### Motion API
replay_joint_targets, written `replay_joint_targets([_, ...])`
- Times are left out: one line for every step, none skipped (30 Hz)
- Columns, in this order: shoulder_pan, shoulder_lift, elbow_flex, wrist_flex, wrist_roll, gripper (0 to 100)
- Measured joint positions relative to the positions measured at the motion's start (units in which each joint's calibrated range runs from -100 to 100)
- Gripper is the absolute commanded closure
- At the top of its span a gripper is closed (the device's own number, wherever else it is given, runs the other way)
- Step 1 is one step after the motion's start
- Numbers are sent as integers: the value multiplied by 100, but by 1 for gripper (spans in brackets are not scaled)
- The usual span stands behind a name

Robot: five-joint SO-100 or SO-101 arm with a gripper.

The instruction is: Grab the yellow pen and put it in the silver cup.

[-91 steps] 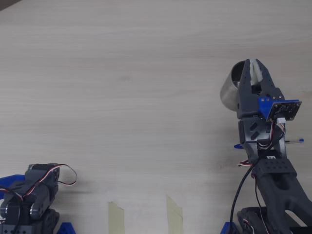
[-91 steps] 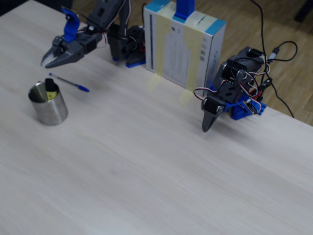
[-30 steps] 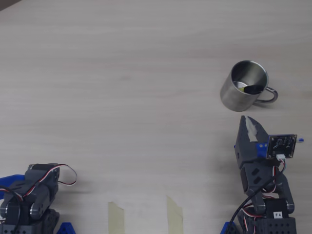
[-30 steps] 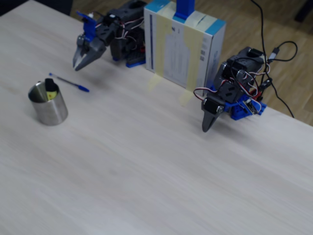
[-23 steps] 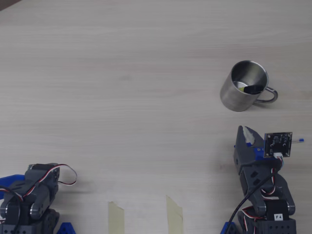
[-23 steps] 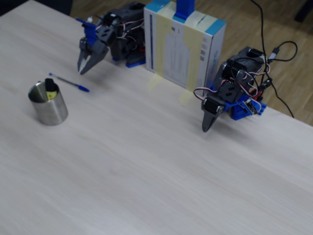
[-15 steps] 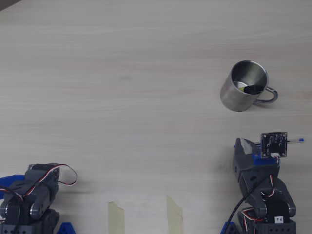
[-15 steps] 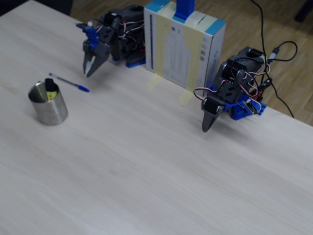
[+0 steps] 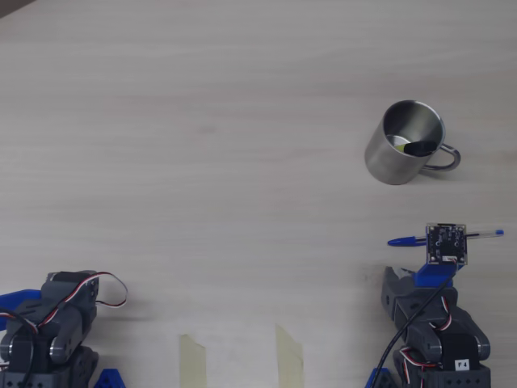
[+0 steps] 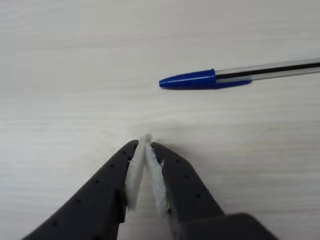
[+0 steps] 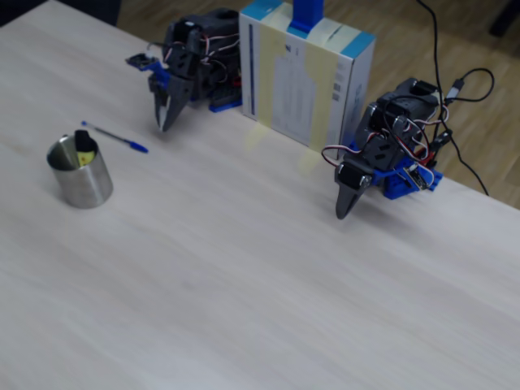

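The silver cup (image 9: 393,163) (image 11: 82,184) stands upright on the pale wooden table. The yellow pen (image 9: 401,144) (image 11: 84,149) rests inside it, black cap up and leaning on the rim. My gripper (image 9: 387,273) (image 11: 162,127) is folded back near its base, well apart from the cup, tips pointing down at the table. In the wrist view the gripper (image 10: 146,140) is shut with its white pads (image 10: 134,175) meeting at the tip and nothing between them.
A thin blue ballpoint pen (image 9: 408,240) (image 10: 205,79) (image 11: 114,136) lies on the table between gripper and cup. A second arm (image 11: 367,172) (image 9: 50,325) rests folded. A taped cardboard box (image 11: 307,75) stands between the bases. Tape strips (image 9: 192,359) mark the near edge.
The arm has drawn back from above the cup to its base and tipped its gripper downward. The pen stays in the cup; the blue ballpoint is now uncovered.
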Motion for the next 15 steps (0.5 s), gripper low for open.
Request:
replay_joint_targets([0, 0, 0, 117, 0, 98])
replay_joint_targets([0, 0, 0, 226, -36, 98])
replay_joint_targets([0, 0, 0, 335, -93, 98])
replay_joint_targets([0, 0, 0, 444, -144, 98])
replay_joint_targets([0, 0, 0, 519, -170, 98])
replay_joint_targets([0, 0, 0, 586, -190, 98])
replay_joint_targets([0, 0, 0, 594, -206, 98])
replay_joint_targets([0, -8, 0, 661, -211, 98])
replay_joint_targets([8, -8, 0, 695, -206, 98])
replay_joint_targets([0, -25, 0, 703, -206, 98])
replay_joint_targets([0, -33, 0, 703, -206, 98])
replay_joint_targets([0, -33, 0, 703, -206, 98])
replay_joint_targets([0, -33, 0, 703, -206, 98])
replay_joint_targets([0, -33, 0, 703, -206, 98])
replay_joint_targets([0, -33, 0, 703, -206, 98])
